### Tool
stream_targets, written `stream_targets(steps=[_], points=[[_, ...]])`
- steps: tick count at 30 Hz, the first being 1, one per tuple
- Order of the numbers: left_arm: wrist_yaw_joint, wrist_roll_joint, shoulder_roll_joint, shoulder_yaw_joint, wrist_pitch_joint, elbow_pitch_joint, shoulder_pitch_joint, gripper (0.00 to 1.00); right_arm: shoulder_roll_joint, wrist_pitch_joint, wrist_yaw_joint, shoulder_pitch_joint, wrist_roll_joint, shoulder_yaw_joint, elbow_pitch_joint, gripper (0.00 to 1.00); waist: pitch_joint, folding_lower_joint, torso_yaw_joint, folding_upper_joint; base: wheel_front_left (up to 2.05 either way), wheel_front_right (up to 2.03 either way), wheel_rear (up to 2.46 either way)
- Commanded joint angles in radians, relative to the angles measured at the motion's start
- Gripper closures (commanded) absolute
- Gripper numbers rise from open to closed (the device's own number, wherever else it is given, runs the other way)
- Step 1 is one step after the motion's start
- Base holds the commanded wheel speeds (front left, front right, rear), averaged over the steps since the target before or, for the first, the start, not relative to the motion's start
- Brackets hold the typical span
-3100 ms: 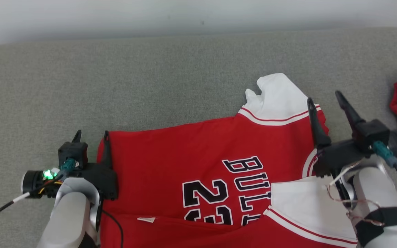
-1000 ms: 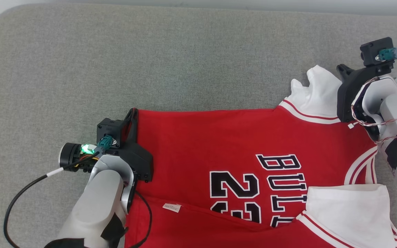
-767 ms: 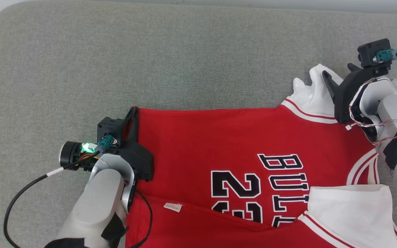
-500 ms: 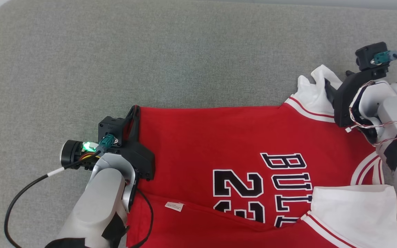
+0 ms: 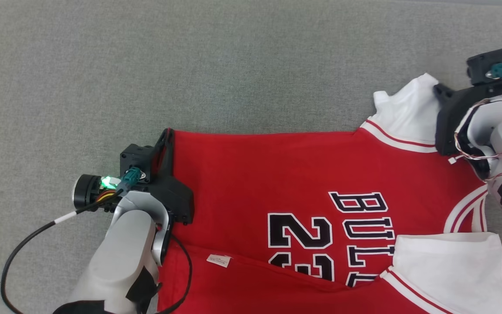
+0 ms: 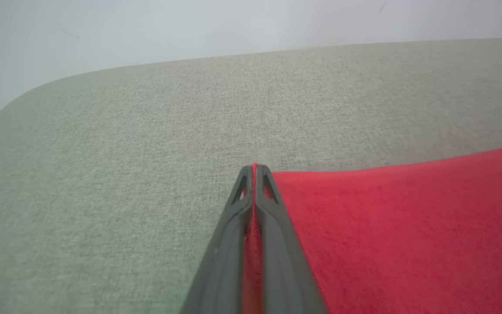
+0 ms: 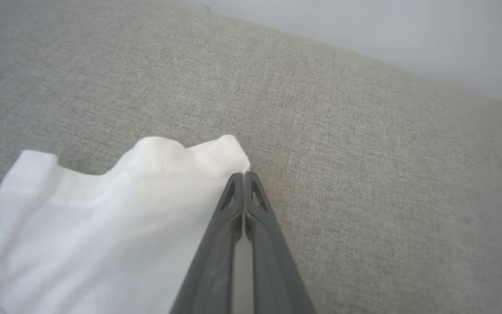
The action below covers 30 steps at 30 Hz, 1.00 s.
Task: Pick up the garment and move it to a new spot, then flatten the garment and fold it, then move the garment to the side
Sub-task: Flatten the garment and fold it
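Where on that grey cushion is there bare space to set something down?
The whole far stretch of the grey cushion beyond the far edge of the red jersey is bare, and so is the strip left of the left end effector. The near right is crowded: jersey, white sleeve and right end effector.

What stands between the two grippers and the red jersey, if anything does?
Nothing visible does. The left gripper is already shut on a red corner of the jersey, with red cloth showing between its fingers. The right gripper is shut on the edge of the white sleeve.
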Motion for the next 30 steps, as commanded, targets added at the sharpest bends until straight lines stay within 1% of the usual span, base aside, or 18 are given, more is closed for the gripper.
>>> stream_targets(steps=[1, 6, 10, 16, 23, 27, 29, 30], points=[[0.007, -0.01, 0.01, 0.006, -0.003, -0.011, 0.009, 1.0, -0.004, -0.024, -0.003, -0.007, -0.009, -0.001, 0.009, 1.0, -0.006, -0.0001, -0.005, 0.0, 0.0, 0.0, 0.0], [0.019, 0.009, 0.023, 0.027, -0.003, -0.076, 0.032, 1.0, 0.011, -0.151, -0.003, -0.025, -0.027, -0.016, 0.046, 1.0, -0.024, -0.0001, -0.019, 0.0, 0.0, 0.0, 0.0], [0.02, 0.018, 0.033, 0.044, -0.003, -0.108, 0.063, 1.0, 0.025, -0.244, -0.003, -0.022, -0.036, -0.028, 0.084, 1.0, -0.05, -0.0001, -0.037, 0.0, 0.0, 0.0, 0.0], [0.018, 0.027, 0.044, 0.078, -0.003, -0.148, 0.112, 1.0, 0.051, -0.335, -0.003, 0.006, -0.034, -0.048, 0.128, 1.0, -0.1, -0.0001, -0.07, 0.0, 0.0, 0.0, 0.0], [0.007, 0.049, 0.049, 0.107, -0.003, -0.196, 0.217, 1.0, 0.073, -0.374, -0.003, 0.105, -0.02, -0.074, 0.075, 1.0, -0.175, -0.0001, -0.112, 0.0, 0.0, 0.0, 0.0], [0.005, 0.056, 0.055, 0.131, -0.003, -0.206, 0.273, 1.0, 0.059, -0.374, -0.003, 0.179, -0.049, -0.128, -0.031, 1.0, -0.208, -0.0001, -0.142, 0.0, 0.0, 0.0, 0.0], [0.002, 0.061, 0.055, 0.142, -0.003, -0.213, 0.299, 1.0, 0.057, -0.373, -0.003, 0.235, -0.054, -0.172, -0.087, 1.0, -0.221, -0.0001, -0.154, 0.0, 0.0, 0.0, 0.0], [0.002, 0.061, 0.055, 0.142, -0.003, -0.213, 0.299, 1.0, 0.057, -0.373, -0.003, 0.235, -0.054, -0.172, -0.087, 1.0, -0.221, -0.0001, -0.154, 0.0, 0.0, 0.0, 0.0]])
